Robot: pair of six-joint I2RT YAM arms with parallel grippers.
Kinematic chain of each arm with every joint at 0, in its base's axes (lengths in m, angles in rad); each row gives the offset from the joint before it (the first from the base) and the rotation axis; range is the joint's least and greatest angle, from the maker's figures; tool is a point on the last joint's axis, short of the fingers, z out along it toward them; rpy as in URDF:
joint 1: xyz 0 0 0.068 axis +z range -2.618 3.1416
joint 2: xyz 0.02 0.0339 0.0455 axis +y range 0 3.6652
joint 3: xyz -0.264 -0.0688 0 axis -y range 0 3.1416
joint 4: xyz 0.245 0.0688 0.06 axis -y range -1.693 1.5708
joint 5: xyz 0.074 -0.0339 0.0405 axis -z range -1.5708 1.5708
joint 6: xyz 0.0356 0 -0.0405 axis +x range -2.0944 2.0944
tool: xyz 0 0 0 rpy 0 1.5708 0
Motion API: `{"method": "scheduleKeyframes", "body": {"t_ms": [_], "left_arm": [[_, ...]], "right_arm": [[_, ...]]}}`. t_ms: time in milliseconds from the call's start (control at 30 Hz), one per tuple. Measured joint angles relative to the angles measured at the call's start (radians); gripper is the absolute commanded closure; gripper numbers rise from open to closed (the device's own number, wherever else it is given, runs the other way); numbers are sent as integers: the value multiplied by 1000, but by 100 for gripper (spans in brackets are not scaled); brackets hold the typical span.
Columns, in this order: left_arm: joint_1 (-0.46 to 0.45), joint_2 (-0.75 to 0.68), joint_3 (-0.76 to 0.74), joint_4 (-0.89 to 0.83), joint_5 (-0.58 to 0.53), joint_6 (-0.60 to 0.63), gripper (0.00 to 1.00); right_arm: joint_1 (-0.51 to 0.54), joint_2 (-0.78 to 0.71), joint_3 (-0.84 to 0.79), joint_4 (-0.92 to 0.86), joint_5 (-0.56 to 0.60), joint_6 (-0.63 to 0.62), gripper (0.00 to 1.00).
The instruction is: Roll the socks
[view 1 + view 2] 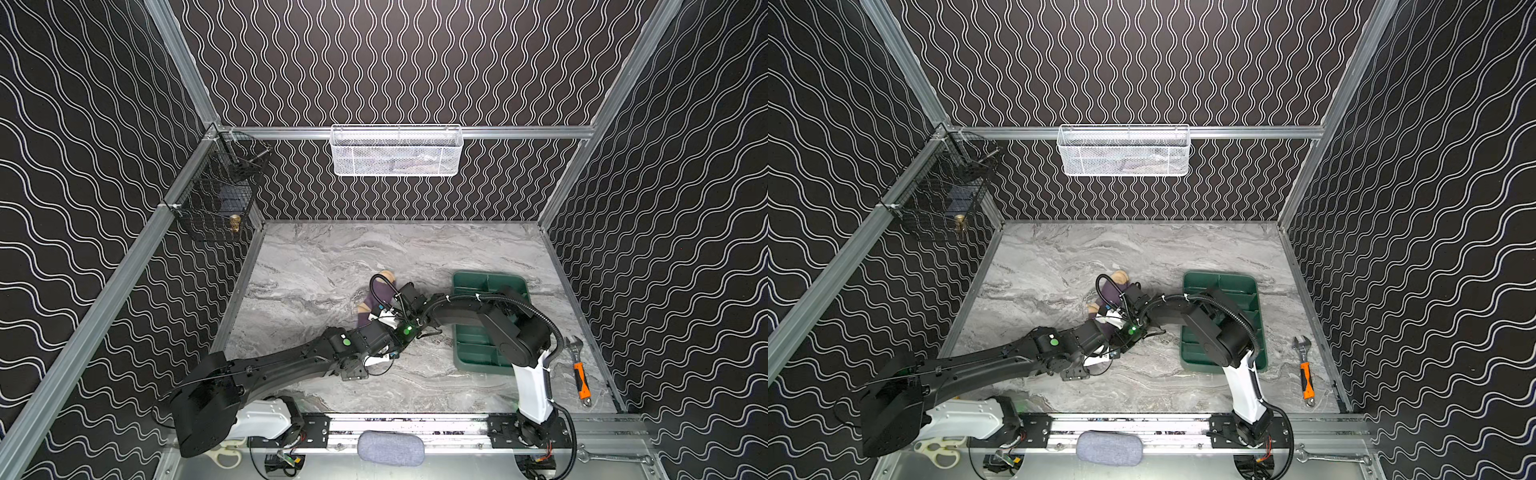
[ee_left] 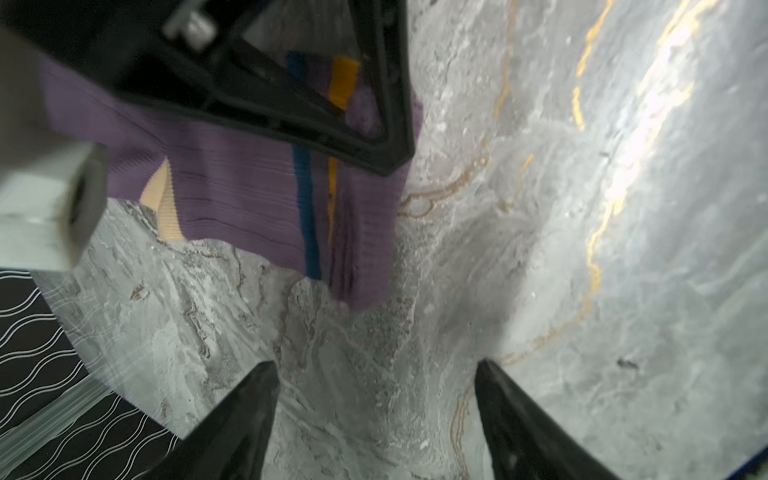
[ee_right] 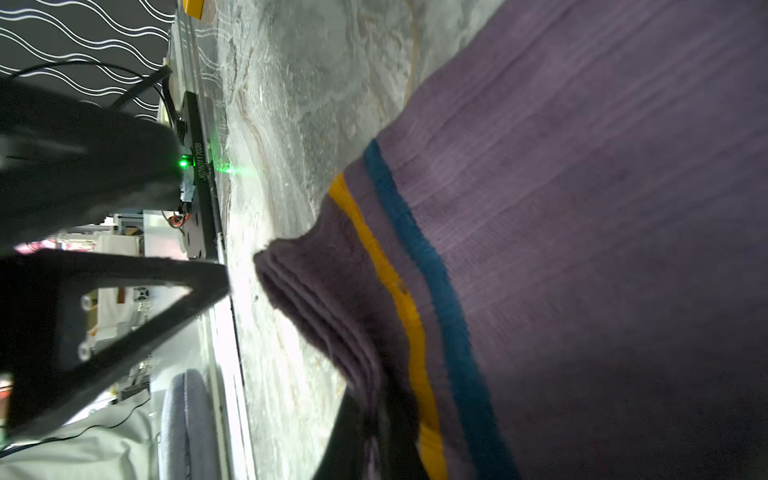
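One of the socks, purple (image 1: 384, 291) (image 1: 1111, 293) with a tan toe (image 1: 387, 275), lies mid-table, mostly covered by both wrists. In the left wrist view the purple sock (image 2: 249, 199) shows its tan heel and navy and orange stripes. My right gripper (image 3: 376, 419) is shut on the cuff of the purple sock (image 3: 582, 249), and the cuff edge is still on the marble. One of its fingers (image 2: 390, 104) crosses the sock. My left gripper (image 2: 376, 365) is open a short way from the cuff, with only bare table between its fingers.
A green divided tray (image 1: 461, 282) sits right of the sock under the right arm. An orange-handled wrench (image 1: 579, 374) lies far right. A white mesh basket (image 1: 395, 149) and a black wire basket (image 1: 216, 195) hang on the walls. A grey pad (image 1: 390, 448) lies on the front rail.
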Motion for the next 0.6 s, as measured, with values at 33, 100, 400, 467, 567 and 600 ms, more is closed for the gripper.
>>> {"method": "scheduleKeyframes", "body": {"t_ms": [33,100,400,467,567,600], "left_arm": [[-4,6,-3,14,1,0,23],[-9,25,-6,38,1,0,23],[-13,100,-11,91,-16,3,35],[-12,109,-11,93,-19,2,37],[-13,124,-11,100,-25,-2,38],[-13,126,-11,101,-25,-2,38]], "right_arm": [[0,0,-1,-8,-5,0,100],[0,-1,-2,-13,-8,0,100],[-5,-6,-3,-48,-13,-19,100],[-5,-6,-3,-50,-15,-26,100],[-7,-7,-6,-62,-25,-35,100],[-8,-7,-7,-62,-26,-38,100]]}}
